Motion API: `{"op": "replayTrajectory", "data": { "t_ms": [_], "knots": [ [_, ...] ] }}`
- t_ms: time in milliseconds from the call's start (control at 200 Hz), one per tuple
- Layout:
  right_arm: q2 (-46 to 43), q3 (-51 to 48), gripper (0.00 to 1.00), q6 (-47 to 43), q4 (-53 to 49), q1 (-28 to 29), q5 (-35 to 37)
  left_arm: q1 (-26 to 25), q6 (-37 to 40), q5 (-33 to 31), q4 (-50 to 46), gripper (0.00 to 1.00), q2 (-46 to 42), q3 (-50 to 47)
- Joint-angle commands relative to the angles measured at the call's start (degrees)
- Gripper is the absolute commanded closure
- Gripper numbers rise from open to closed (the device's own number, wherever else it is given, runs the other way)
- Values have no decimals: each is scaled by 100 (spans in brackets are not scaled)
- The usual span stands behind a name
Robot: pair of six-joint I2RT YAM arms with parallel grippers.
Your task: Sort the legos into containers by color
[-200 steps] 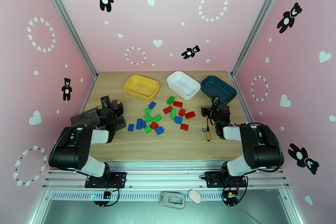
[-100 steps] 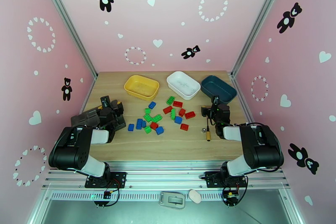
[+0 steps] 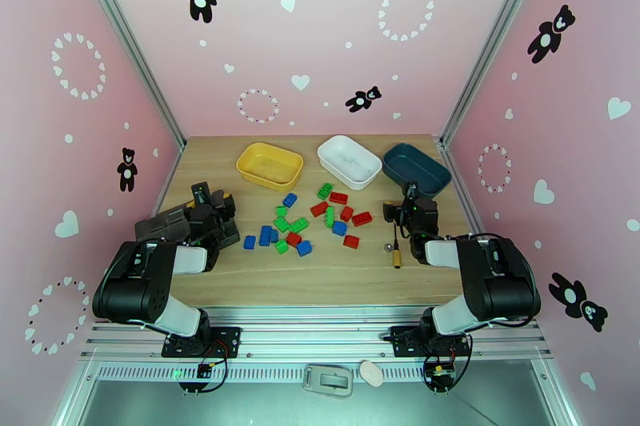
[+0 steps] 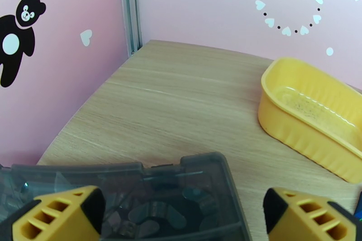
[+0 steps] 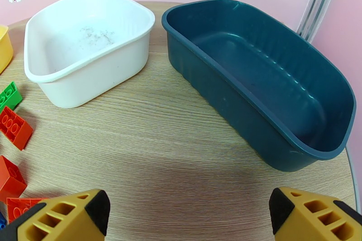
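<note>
Right now, your left end effector (image 4: 181, 214) hangs with its fingers spread wide and nothing between them, low over the dark grey organizer box (image 3: 164, 221) at the left edge of the desk (image 3: 320, 276). Your right end effector (image 5: 188, 215) is likewise wide apart and empty, above bare wood on the right side, facing the white bin (image 5: 86, 63) and the dark teal bin (image 5: 271, 101). The legos (image 3: 299, 224) lie loose mid-desk between the two arms, red, green and blue mixed, all on the wood just in front of the bins. The yellow bin (image 3: 270, 166) sits left of the white one along the far edge. A yellow-handled screwdriver (image 3: 396, 258) lies just left of your right end effector.
</note>
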Motion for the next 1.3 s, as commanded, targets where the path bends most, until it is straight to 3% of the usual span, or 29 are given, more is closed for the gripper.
{"op": "replayTrajectory", "data": {
  "t_ms": [0, 135, 285, 380, 465, 621, 821, 896, 1011, 1126, 1291],
  "knots": [
    [-14, 102, 1, 29, 18, 26, 17, 28, -31, 150, 35, 2, -49, 13],
    [-43, 58, 1, 31, 69, 24, 37, 29, -26, 116, -25, 2, -116, 43],
    [-590, 69, 1, 162, -354, 26, 335, 2, -207, -431, -1776, 2, -851, 599],
    [-1110, 118, 1, 206, -872, 24, 394, -96, -347, -941, -2075, 1, -1425, 600],
    [-1587, 120, 1, 428, -1303, 26, 603, -112, -1007, -1220, -2541, 2, -2051, 654],
    [-2732, 326, 1, 1456, -2806, 26, 1096, -112, -2633, -1446, -4497, 2, -3021, 1175],
    [-4004, 863, 1, 2744, -5609, 10, 1972, -112, -3676, -632, -6205, 1, -4143, 1272],
    [-4429, 999, 2, 2838, -6250, 7, 1472, -112, -3983, -262, -6850, 2, -4581, 1219],
    [-4852, 1159, 9, 2784, -6912, 3, 323, -112, -4018, 1175, -7299, 1, -5107, 1055],
    [-4979, 1244, 15, 2916, -7337, 9, -443, -114, -4021, 2030, -7855, 2, -5229, 1075],
    [-4770, 1218, 25, 3218, -7517, 187, -1076, -384, -4139, 2928, -7549, 4, -5493, 841]
  ]
}}
